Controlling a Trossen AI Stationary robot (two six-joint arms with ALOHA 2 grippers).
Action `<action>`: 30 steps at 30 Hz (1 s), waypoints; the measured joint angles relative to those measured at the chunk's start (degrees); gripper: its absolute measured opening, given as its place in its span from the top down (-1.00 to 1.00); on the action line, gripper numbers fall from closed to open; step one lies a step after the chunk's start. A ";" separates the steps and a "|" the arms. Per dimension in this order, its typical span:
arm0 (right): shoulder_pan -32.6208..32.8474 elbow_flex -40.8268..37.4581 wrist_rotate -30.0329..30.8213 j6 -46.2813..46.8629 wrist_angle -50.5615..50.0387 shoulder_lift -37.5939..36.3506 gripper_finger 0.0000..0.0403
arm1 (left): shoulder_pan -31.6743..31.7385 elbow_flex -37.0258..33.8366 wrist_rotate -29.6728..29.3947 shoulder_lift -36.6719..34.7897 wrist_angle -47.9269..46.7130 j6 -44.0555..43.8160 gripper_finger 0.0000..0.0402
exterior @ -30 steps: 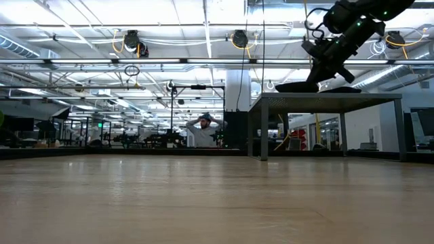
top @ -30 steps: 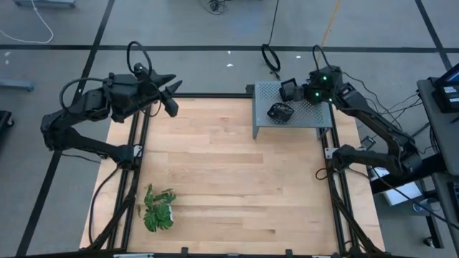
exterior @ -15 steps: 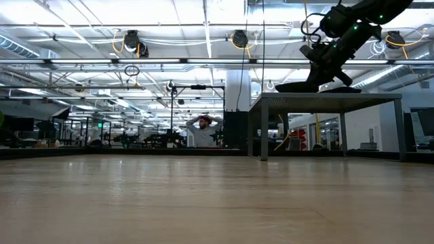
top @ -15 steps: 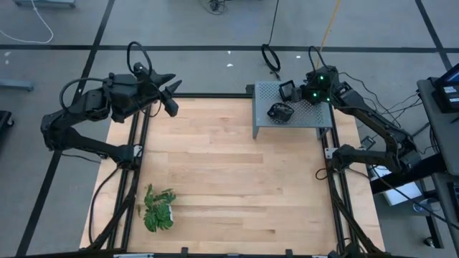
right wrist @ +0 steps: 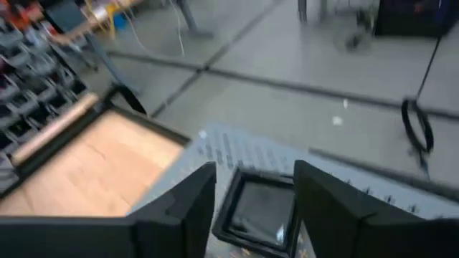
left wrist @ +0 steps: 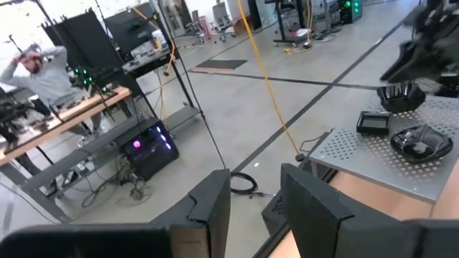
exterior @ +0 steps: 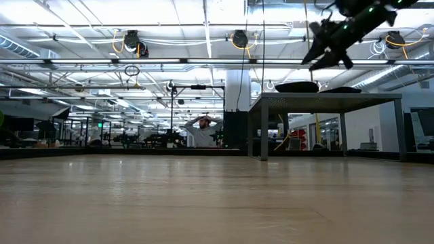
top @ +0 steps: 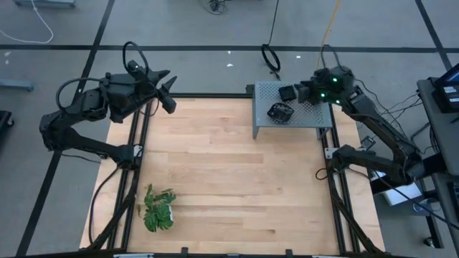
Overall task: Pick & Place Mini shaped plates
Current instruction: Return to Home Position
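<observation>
A grey perforated stand (top: 308, 118) sits at the table's far right. On it lie a square black mini plate (top: 287, 92) and, nearer, a single glossy black mini plate (top: 280, 111). The low view shows dark plates (exterior: 296, 87) resting on the stand's top. My right gripper (top: 302, 92) hangs open just right of and above the square plate (right wrist: 262, 208), clear of it (exterior: 320, 55). My left gripper (top: 171, 91) waits open with nothing between its fingers, raised over the table's far left corner (left wrist: 254, 175).
A green leafy plant (top: 158, 210) lies near the table's front left. Bare wood spreads between it and the stand. Black frame rails (top: 136, 165) run along both table sides. Beyond the far edge, a person (exterior: 201, 129) sits in the room.
My right gripper has opened and let go of the square plate, which now lies flat on the stand's far part. It has then risen a little. My left gripper has stayed in place.
</observation>
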 joint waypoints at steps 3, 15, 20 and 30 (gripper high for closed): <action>0.00 0.00 -0.02 -1.04 0.03 -4.73 0.07 | -0.42 0.00 -0.06 -0.97 0.39 1.89 0.36; 0.02 0.00 -0.02 -5.53 -0.79 -22.46 0.17 | -3.10 -0.01 -5.95 -11.02 -0.91 -1.44 0.36; 0.02 0.00 0.07 -5.41 -7.02 -27.96 0.18 | -4.33 -0.01 -4.30 -17.70 -10.68 -13.84 0.36; 0.02 -0.40 0.27 -3.78 -9.24 -36.05 0.18 | -5.38 -2.52 6.48 -23.80 -13.64 -16.20 0.36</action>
